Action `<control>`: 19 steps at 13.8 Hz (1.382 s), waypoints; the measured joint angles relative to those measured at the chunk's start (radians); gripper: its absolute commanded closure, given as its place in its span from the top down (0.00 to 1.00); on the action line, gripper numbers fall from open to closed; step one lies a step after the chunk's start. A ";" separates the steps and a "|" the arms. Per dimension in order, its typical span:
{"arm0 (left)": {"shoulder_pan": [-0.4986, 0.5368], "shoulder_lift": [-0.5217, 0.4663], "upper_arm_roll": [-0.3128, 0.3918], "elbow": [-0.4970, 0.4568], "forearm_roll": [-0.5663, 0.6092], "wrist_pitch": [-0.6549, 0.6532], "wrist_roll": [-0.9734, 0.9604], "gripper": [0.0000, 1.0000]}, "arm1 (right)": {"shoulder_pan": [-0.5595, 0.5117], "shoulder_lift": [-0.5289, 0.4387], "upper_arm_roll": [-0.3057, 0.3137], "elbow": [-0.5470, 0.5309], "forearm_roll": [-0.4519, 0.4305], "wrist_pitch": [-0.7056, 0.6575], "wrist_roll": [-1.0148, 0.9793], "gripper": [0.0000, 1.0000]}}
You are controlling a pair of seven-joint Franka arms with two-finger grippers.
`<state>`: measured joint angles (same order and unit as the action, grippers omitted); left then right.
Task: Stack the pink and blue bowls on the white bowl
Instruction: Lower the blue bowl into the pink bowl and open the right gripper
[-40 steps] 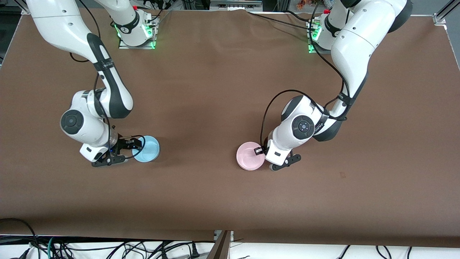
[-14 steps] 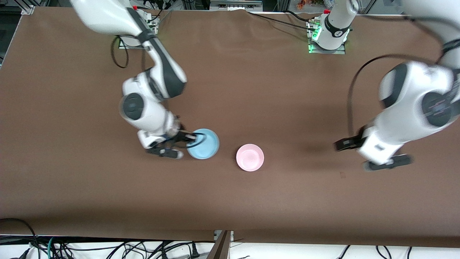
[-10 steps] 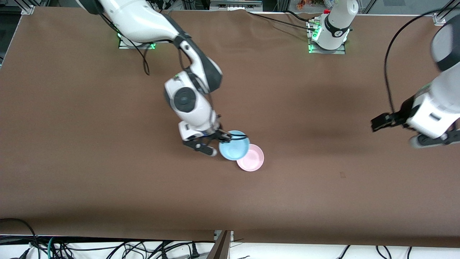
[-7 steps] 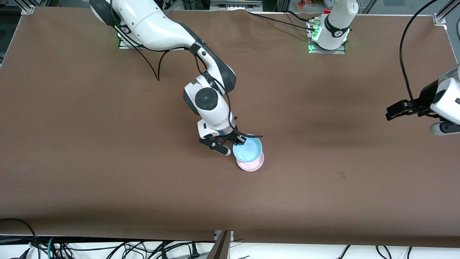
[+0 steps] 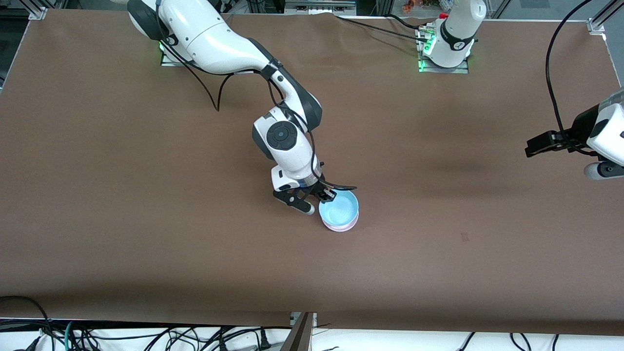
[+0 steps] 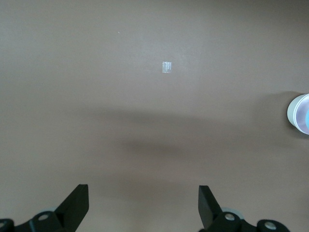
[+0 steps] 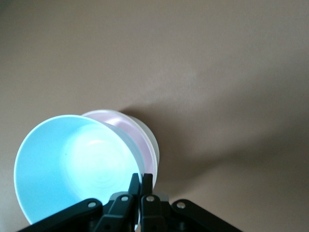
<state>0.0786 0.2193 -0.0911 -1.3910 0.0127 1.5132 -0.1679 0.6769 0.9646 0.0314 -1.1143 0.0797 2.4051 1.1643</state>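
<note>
While pinching the blue bowl (image 5: pixel 339 209) rim, the right gripper (image 5: pixel 325 194) holds it over the pink bowl (image 5: pixel 340 226).
The left gripper (image 6: pixel 144 208) waits spread wide, holding nothing.

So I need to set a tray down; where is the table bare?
Bare brown table runs from the stacked bowls toward both arms' ends. It is crowded only mid-table: the right gripper holds the blue bowl over the pink bowl. The left gripper waits, open.
</note>
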 measured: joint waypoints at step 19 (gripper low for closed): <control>0.002 0.001 0.008 0.000 -0.010 0.000 0.000 1.00 | 0.026 0.044 -0.011 0.010 -0.073 0.058 0.000 0.00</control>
<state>0.0806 0.2200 -0.0836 -1.3915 0.0029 1.5132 -0.1679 0.7028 1.0086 0.0202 -1.1045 0.0064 2.4627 1.1644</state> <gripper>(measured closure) 0.000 0.978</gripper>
